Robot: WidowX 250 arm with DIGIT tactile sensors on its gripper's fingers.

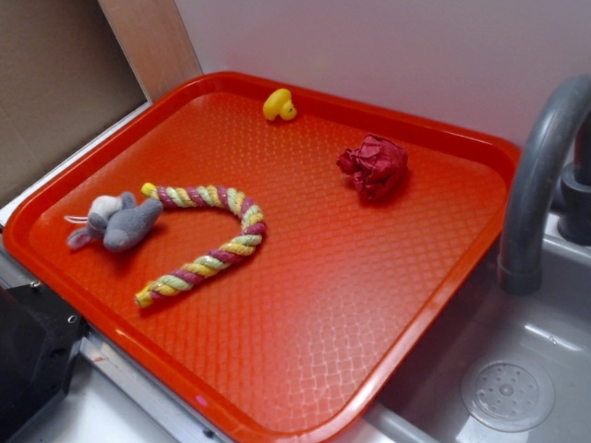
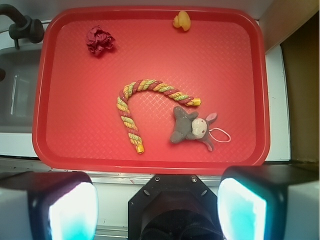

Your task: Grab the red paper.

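The red paper (image 1: 373, 165) is a dark red crumpled ball lying on the orange-red tray (image 1: 305, 305) toward its far right side. In the wrist view the red paper (image 2: 99, 40) sits at the tray's (image 2: 225, 65) upper left corner area. My gripper (image 2: 157, 207) is high above and off the near edge of the tray, far from the paper. Its fingers (image 2: 70, 210) stand wide apart with nothing between them. The gripper does not show in the exterior view.
On the tray lie a yellow duck (image 1: 279, 105), a striped rope toy (image 1: 214, 240) and a grey plush animal (image 1: 115, 222). A grey faucet (image 1: 545, 175) and sink with a drain (image 1: 506, 394) are right of the tray. A black block (image 1: 28, 360) sits front left.
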